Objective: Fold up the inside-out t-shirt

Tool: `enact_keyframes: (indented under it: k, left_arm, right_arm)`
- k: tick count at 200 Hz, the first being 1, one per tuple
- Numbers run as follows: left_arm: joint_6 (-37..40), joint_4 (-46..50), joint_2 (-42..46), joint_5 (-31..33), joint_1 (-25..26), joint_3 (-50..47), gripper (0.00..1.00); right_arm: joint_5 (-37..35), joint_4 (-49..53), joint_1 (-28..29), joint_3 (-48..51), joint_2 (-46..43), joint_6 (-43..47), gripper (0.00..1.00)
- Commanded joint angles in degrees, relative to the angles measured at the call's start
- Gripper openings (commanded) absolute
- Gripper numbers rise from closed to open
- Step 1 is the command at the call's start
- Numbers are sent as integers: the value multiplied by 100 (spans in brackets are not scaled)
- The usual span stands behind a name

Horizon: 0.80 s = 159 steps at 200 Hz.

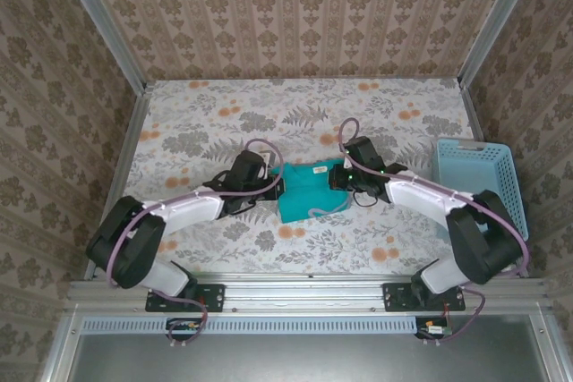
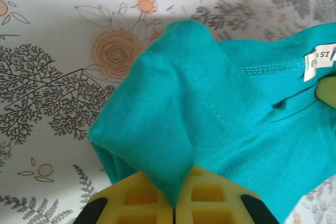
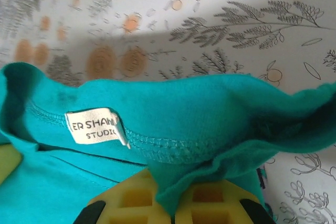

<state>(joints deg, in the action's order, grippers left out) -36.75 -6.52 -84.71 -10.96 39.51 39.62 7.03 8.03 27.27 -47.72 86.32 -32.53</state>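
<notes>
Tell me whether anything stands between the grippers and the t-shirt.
Nothing visible does. The left gripper and the right gripper each pinch the t-shirt directly, jaws shut on its fabric. The blue basket stands apart, far to the right.

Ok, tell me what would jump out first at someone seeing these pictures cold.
The teal t-shirt is held fairly smooth over the middle of the table between the arms. The left gripper is shut on a fold of it and the right gripper on fabric near the collar seam. Its white tag shows by that seam, and a light-blue basket sits at the table's right edge.
</notes>
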Motion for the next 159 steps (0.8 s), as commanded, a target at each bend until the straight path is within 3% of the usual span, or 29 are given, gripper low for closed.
enact_keyframes:
  k: [1, 23, 40, 69, 89, 105, 123, 159]
  left_arm:
    - [-121, 303, -250, 158, -63, 237, 10]
    - [-147, 422, -464, 162, -87, 359, 16]
    - [-139, 597, -587, 203, -117, 495, 26]
    - [-168, 1372, -396, 507, -237, 708, 45]
    - [-87, 2328, 178, 1206, -184, 886, 57]
    - [-78, 3013, 685, 1828, -17, 1015, 59]
    - [-132, 3180, 1055, 2071, 349, 1015, 59]
    - [-438, 2233, 848, 1770, 991, 814, 61]
  right_arm:
    - [-520, 512, -11, -366, 443, 214, 0]
    - [-576, 551, -11, -465, 672, 170, 0]
    - [-565, 517, -9, -471, 716, 138, 3]
    - [-841, 832, -11, -516, 409, 230, 34]
    - [-1390, 1308, 43, -535, -120, 368, 53]
    - [-1986, 1757, 198, -561, -598, 527, 64]
    - [-2430, 2127, 480, -573, -1010, 621, 69]
    - [-1952, 1611, 1096, -208, -1080, 351, 71]
